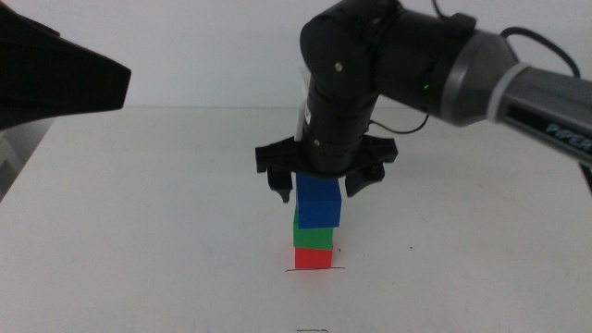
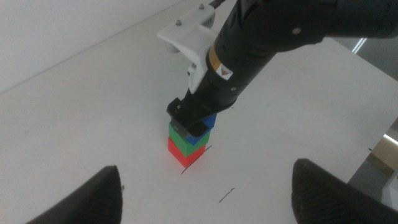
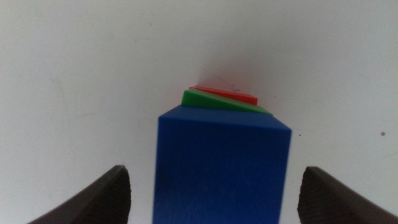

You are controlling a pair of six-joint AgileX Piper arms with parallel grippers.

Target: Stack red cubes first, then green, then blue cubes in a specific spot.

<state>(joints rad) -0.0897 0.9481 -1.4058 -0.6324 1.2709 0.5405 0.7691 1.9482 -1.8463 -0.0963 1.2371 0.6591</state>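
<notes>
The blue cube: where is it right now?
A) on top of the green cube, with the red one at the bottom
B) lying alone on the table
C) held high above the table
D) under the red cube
A: the blue cube sits on the green cube, which rests on the red cube, with the right claw open around it.

A small, matte deep-blue cube [image 3: 221,168] fills the centre of the right wrist view, standing between the two dark jaws of the right gripper [image 3: 214,196], which are spread wide and well clear of its sides. Past the blue cube's top edge, a sliver of a matte green cube [image 3: 214,102] shows, turned slightly askew, and beyond that a thinner strip of a bright-red cube [image 3: 224,94] (only its far edge is visible). The three lie in line, one behind the next. A plain white table [image 3: 81,81] surrounds them, with a tiny dark speck [image 3: 384,131] off to one side.
</notes>
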